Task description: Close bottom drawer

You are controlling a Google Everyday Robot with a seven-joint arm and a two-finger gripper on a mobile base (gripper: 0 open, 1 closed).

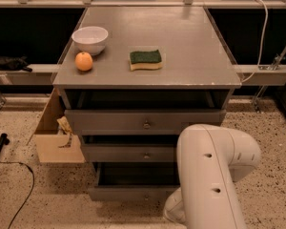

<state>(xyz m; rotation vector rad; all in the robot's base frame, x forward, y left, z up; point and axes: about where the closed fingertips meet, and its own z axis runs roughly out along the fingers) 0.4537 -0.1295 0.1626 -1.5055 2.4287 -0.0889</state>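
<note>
The bottom drawer (128,193) of the grey cabinet is pulled out, and its deep dark box shows behind the narrow front panel. The middle drawer (133,154) and top drawer (143,120) above it stick out slightly, each with a small round knob. My white arm (209,175) fills the lower right, just right of the bottom drawer and covering its right end. My gripper is partly hidden behind this arm link and peeks out just left of it at the bottom edge.
On the cabinet top (190,56) sit a white bowl (90,38), an orange (84,61) and a green-and-yellow sponge (146,59). An open cardboard box (55,137) stands on the floor left of the cabinet. A black cable (19,194) lies on the speckled floor.
</note>
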